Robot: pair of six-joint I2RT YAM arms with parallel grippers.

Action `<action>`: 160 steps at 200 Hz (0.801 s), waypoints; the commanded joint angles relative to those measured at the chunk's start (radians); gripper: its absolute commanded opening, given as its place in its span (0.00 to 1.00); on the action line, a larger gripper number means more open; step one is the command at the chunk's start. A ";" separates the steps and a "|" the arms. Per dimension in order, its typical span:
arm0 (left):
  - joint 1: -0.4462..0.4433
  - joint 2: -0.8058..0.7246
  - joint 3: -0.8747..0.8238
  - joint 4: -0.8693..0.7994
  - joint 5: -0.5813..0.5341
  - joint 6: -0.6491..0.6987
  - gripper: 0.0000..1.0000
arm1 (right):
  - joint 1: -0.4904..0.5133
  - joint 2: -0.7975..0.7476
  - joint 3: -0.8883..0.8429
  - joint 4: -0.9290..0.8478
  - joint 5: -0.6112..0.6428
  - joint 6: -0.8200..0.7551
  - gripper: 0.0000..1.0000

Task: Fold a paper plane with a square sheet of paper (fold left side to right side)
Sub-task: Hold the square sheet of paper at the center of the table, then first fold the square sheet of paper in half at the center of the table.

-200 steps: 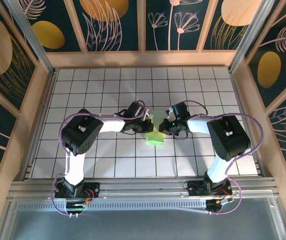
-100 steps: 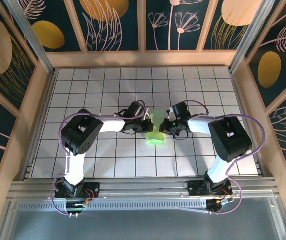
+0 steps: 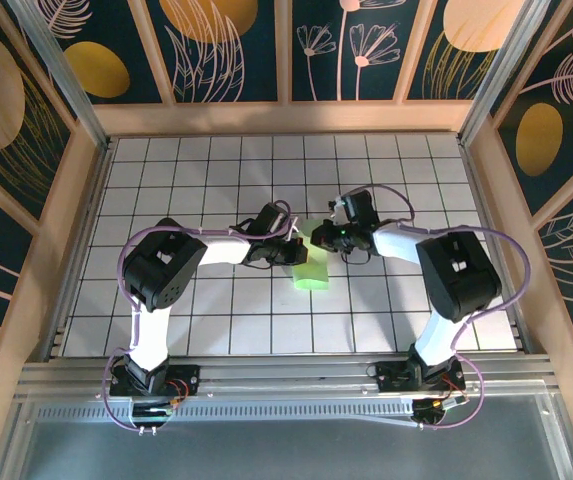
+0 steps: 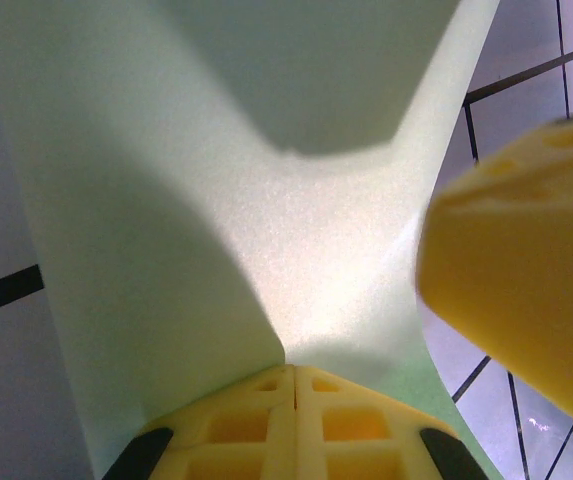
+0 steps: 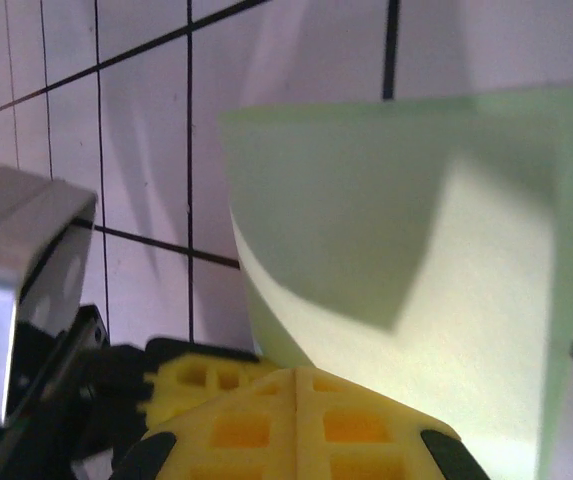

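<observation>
The square sheet of paper (image 3: 311, 276), pale green, is bent and curled at the middle of the tiled table, narrow at its far end and wider toward me. My left gripper (image 3: 295, 249) reaches it from the left and my right gripper (image 3: 319, 238) from the right, tips nearly meeting. In the left wrist view the left gripper (image 4: 293, 368) is shut, and a fold of the paper (image 4: 296, 200) runs into the seam between its jaws. The right gripper (image 5: 297, 370) is shut the same way on the paper's (image 5: 416, 250) curved edge.
White grid tiles (image 3: 216, 310) cover the table all around the paper. Wooden walls (image 3: 286, 118) close off the back and both sides. The right gripper's yellow finger (image 4: 526, 300) looms close at the right of the left wrist view.
My right gripper has moved away from me and a little left, carrying its side of the paper over. The left gripper has stayed put.
</observation>
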 commanded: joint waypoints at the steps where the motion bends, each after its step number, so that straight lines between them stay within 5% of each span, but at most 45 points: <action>1: -0.002 0.043 0.005 -0.062 -0.030 0.001 0.00 | 0.019 0.061 0.044 0.041 -0.026 0.015 0.00; 160: -0.040 -0.069 -0.158 -0.099 0.005 -0.021 0.00 | -0.025 0.196 0.030 -0.084 0.063 -0.036 0.00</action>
